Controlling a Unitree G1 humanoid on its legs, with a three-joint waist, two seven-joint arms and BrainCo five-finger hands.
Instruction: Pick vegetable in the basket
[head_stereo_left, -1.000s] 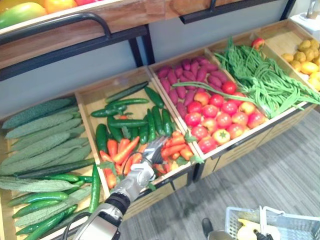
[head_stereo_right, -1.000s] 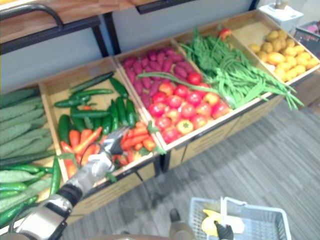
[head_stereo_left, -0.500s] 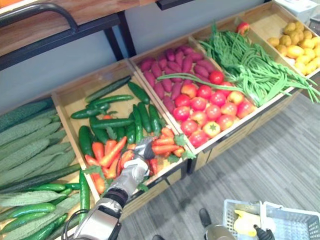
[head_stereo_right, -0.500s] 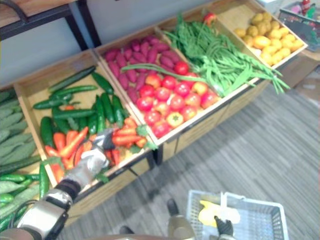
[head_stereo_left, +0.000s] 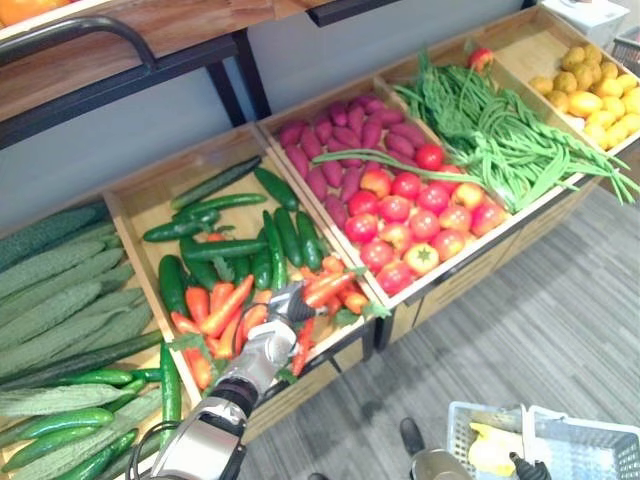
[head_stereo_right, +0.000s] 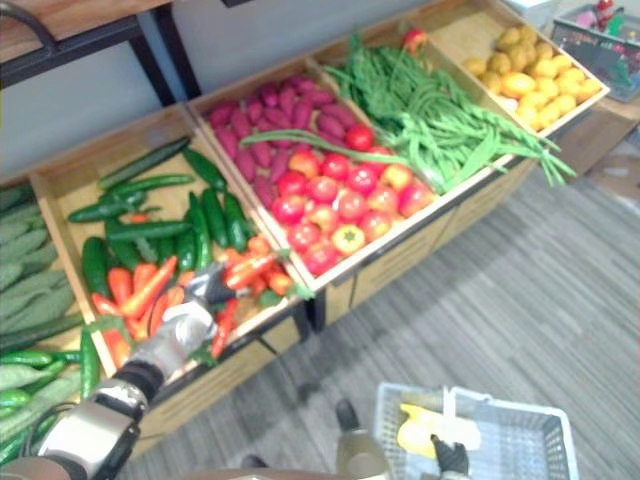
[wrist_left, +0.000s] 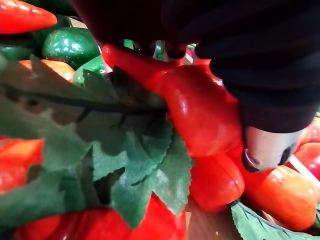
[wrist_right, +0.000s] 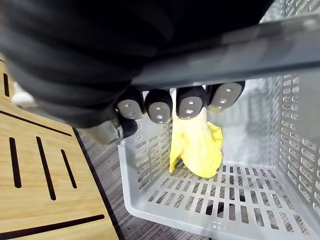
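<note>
My left hand (head_stereo_left: 268, 342) is gripping a carrot (head_stereo_left: 326, 289), fingers (head_stereo_left: 291, 303) partly hidden, still closing on it in the pile (head_stereo_left: 215, 312). My right hand (wrist_right: 180, 102) is clasping the basket (wrist_right: 150, 167) handle (wrist_right: 235, 52).

The left hand (head_stereo_right: 185, 322) lies over the carrot pile (head_stereo_right: 140, 290) at the near end of the cucumber crate (head_stereo_right: 70, 185), fingers (head_stereo_right: 212, 285) pinching one carrot (head_stereo_right: 250, 268). Near right, a grey basket (head_stereo_right: 520, 445) holds a yellow item (head_stereo_right: 420, 435).

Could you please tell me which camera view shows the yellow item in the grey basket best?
The right wrist view: it looks into the grey basket from close, with the yellow item plain against the mesh, just past the right hand. Both eye views show it small, near the bottom edge.
</note>
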